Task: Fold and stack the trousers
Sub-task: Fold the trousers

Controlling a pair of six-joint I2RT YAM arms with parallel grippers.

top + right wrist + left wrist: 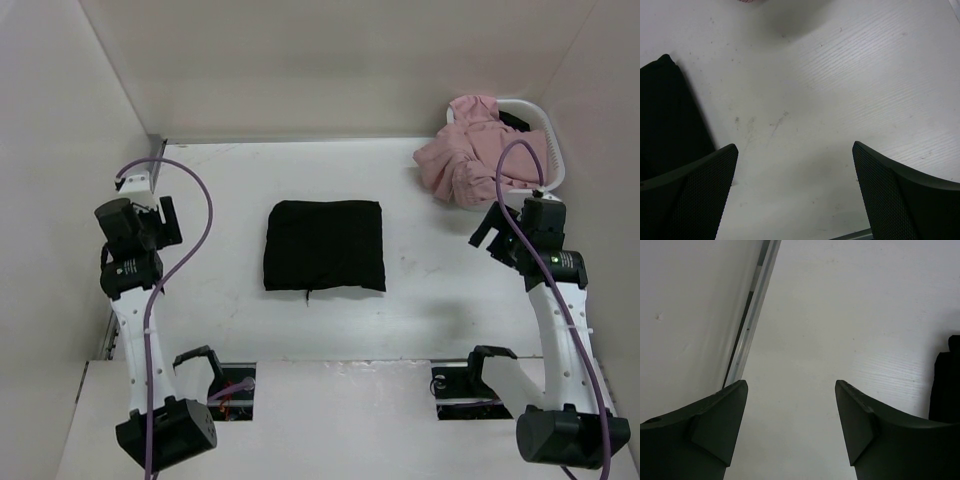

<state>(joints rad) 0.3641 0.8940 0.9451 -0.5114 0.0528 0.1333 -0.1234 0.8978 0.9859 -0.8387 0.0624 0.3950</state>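
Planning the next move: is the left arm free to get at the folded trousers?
Probably yes: the trousers lie flat mid-table, with only bare table between them and the open left pincer.

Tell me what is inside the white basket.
Pink clothing fills the white basket and spills over its rim; a dark item shows behind. Anything underneath is covered.

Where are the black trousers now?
In the top view, the trousers lie folded mid-table between the left gripper and right gripper, left of the basket of pink clothes.
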